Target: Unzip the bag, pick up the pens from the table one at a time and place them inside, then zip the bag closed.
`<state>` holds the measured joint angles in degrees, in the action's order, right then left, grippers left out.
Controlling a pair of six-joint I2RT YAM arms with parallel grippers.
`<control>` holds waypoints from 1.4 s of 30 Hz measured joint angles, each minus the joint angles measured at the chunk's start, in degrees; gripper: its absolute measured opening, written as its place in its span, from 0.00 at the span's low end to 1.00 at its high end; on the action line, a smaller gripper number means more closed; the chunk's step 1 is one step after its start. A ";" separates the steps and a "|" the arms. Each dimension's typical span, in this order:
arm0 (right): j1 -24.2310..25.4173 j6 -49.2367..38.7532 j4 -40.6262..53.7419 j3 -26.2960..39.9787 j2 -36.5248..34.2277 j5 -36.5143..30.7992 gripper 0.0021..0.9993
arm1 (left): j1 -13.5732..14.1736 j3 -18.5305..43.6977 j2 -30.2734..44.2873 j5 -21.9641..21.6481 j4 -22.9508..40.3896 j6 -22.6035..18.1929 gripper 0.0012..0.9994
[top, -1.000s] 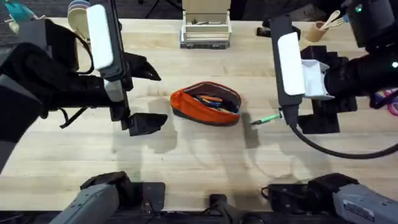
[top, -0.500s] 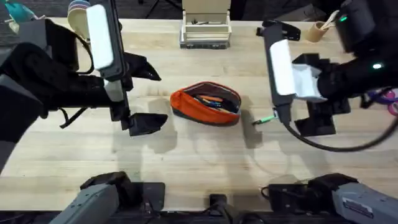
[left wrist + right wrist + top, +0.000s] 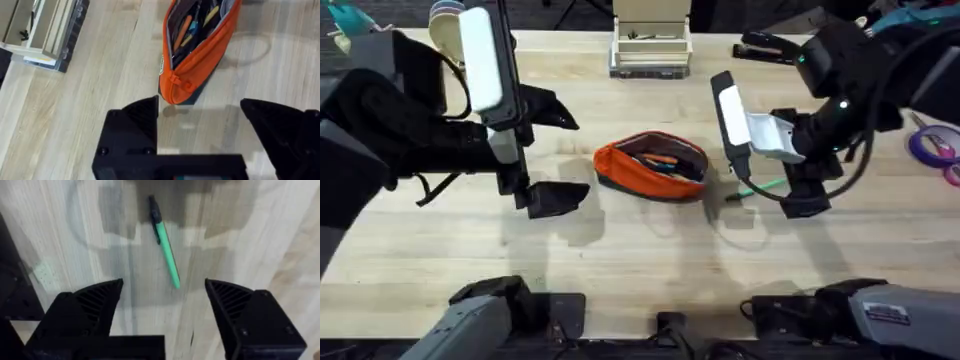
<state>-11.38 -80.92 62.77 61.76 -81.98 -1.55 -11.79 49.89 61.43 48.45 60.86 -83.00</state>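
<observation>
Overhead: orange bag [image 3: 652, 165] mid-table [image 3: 620, 250], zipper open, pens inside; green pen [image 3: 760, 188] just right of it, under right gripper [image 3: 798, 196].
Left wrist: left gripper [image 3: 200, 120] spread wide, empty, near bag end, probably steadying.
Right wrist: fingers wide apart, empty, straddling green dark-tipped pen, likely for pickup.

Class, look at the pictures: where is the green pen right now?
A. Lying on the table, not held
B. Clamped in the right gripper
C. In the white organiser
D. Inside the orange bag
A: the green pen lies flat on the table, ahead of the open right gripper, untouched.
</observation>
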 joint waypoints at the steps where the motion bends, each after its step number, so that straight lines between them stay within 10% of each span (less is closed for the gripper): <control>1: 0.00 -0.09 -0.27 -0.01 -0.83 0.12 1.00 | 0.00 0.00 -0.01 0.00 0.00 0.02 0.99; 31: 1.53 -0.35 -15.73 -8.91 -7.81 3.09 0.98 | 0.00 0.00 -0.01 0.00 0.00 0.02 0.99; 42: 1.53 -0.12 -16.49 -9.53 -7.23 3.55 0.17 | 0.00 0.00 -0.01 0.00 -0.02 0.00 0.99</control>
<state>-9.85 -81.04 46.28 52.23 -89.20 2.00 -11.79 49.89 61.43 48.45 60.84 -83.00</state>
